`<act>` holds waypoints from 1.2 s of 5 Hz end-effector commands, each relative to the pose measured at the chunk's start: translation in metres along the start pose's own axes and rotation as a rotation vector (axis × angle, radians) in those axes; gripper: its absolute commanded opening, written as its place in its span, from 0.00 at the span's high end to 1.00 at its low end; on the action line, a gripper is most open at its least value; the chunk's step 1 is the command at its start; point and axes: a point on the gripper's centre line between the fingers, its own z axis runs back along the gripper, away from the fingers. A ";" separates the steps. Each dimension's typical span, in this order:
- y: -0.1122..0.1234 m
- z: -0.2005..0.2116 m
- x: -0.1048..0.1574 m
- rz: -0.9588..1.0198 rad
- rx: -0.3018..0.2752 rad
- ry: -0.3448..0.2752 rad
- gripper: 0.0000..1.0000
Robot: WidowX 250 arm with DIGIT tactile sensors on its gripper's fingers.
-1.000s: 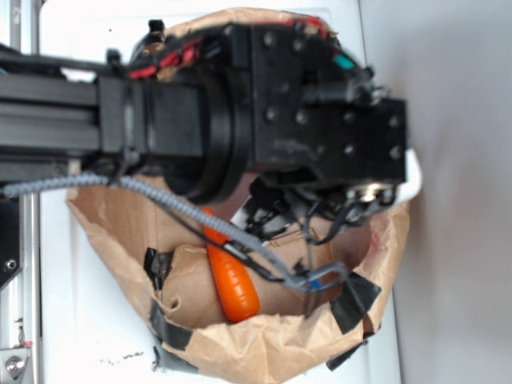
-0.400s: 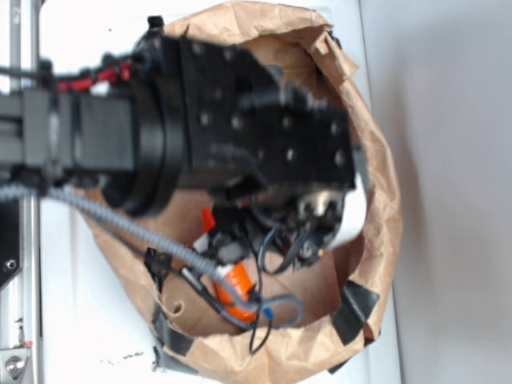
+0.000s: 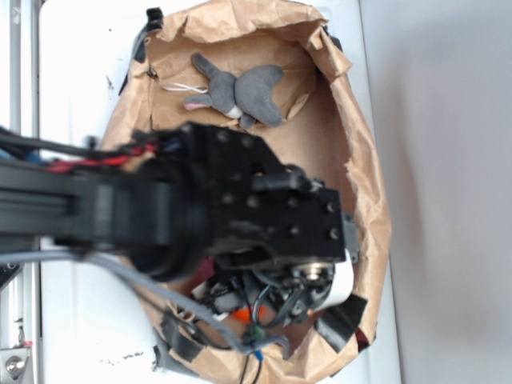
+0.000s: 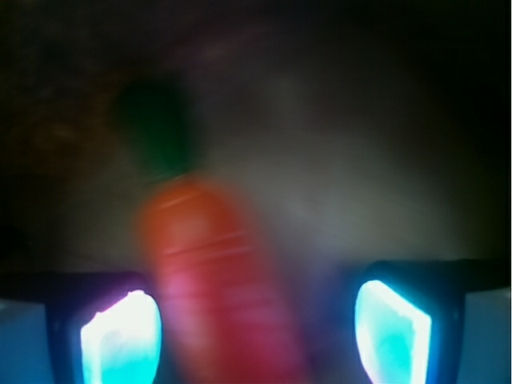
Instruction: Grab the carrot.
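Wrist view: carrot (image 4: pixel 212 272) lay between the spread fingers (image 4: pixel 120 336) of the hand (image 4: pixel 256 328), nearer the left one. Arm had shifted down over it within a second; closing seemed next.

Crumpled matt brown paper bag (image 3: pixel 364 184); soft grey plush bunny (image 3: pixel 240 92); ridged orange carrot (image 4: pixel 216 280), seemingly plastic; matt black metal arm (image 3: pixel 240 208).
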 end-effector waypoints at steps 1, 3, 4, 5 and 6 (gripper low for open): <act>-0.059 0.001 -0.001 -0.059 -0.113 -0.083 0.00; -0.088 -0.019 -0.001 -0.060 0.099 -0.067 1.00; -0.103 -0.017 -0.001 -0.098 0.104 -0.097 1.00; -0.042 0.011 -0.012 -0.064 0.086 -0.126 1.00; -0.002 0.055 -0.015 0.061 0.095 -0.221 1.00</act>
